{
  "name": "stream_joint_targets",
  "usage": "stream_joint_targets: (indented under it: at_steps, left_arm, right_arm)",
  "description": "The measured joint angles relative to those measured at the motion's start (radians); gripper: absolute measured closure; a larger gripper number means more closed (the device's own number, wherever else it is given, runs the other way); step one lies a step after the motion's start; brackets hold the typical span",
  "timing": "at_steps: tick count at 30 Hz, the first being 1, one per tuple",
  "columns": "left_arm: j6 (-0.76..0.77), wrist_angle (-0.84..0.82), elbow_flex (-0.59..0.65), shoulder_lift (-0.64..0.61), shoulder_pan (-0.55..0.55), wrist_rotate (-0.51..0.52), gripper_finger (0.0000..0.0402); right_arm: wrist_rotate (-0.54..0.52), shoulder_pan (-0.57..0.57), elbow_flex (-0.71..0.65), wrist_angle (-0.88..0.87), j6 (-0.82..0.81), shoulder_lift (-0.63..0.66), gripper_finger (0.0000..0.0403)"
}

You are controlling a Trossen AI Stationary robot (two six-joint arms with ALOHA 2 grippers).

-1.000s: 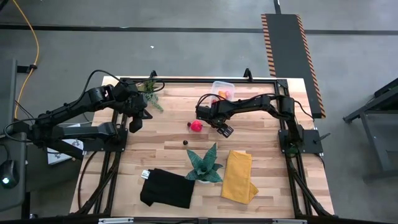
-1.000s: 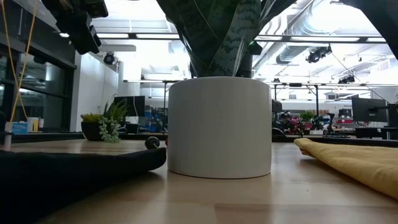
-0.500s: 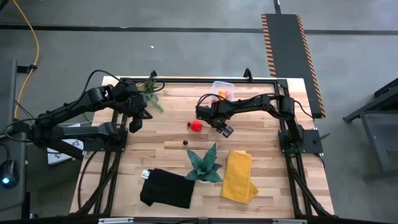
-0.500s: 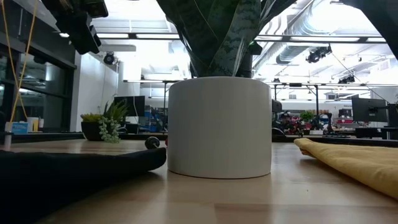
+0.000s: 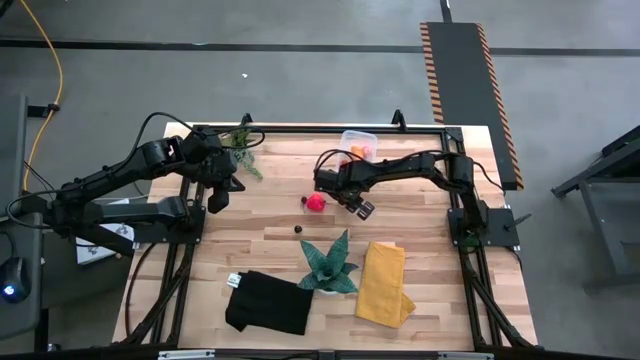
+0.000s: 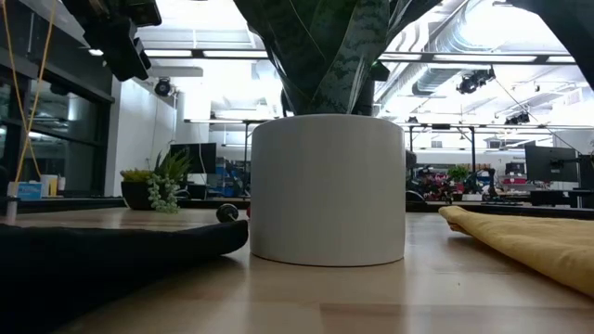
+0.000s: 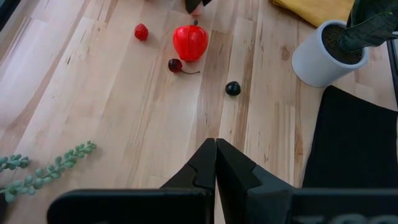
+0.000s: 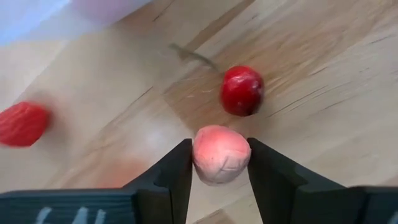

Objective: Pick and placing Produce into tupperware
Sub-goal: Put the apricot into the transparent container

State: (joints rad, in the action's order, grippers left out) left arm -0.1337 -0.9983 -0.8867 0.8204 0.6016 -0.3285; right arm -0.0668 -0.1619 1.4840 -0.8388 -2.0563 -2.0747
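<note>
The worktop [image 5: 270, 230] carried a clear tupperware [image 5: 358, 143] at its far edge, produce already inside. The left gripper [image 7: 215, 163] hovered near the left edge, fingers pressed together and empty. Mid-table, the right gripper [image 8: 219, 163] clamped a small pink fruit [image 8: 221, 154] — just beside a cherry [image 8: 242, 91].

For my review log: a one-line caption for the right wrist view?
Right tool shut on a pink toy fruit above the wooden table.
</note>
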Motion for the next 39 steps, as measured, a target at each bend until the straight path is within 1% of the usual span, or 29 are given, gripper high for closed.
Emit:
stream_joint_targets:
  at_steps: [2,14,19,29,36,39]
  left_arm:
    - [0.000,0.000,0.000,0.000,0.000,0.000,0.0401]
    - [0.000,0.001,0.000,0.000,0.000,0.000,0.0401]
    - [0.000,0.001,0.000,0.000,0.000,0.000,0.0401]
    - [0.000,0.000,0.000,0.000,0.000,0.000,0.0401]
    - [0.000,0.000,0.000,0.000,0.000,0.000,0.0401]
    - [0.000,0.000,0.000,0.000,0.000,0.000,0.0401]
  right_arm:
    - [0.000,0.000,0.014,-0.003,0.017,0.000,0.0274]
    - [-0.005,0.003,0.140,-0.168,0.102,0.000,0.0275]
    - [-0.027,0.019,0.183,-0.211,0.127,0.000,0.0275]
    - [-0.030,0.046,0.236,-0.274,0.138,0.000,0.0275]
    - [-0.031,0.015,0.306,-0.299,0.216,0.000,0.0275]
    - [-0.031,-0.004,0.346,-0.346,0.241,0.000,0.0275]
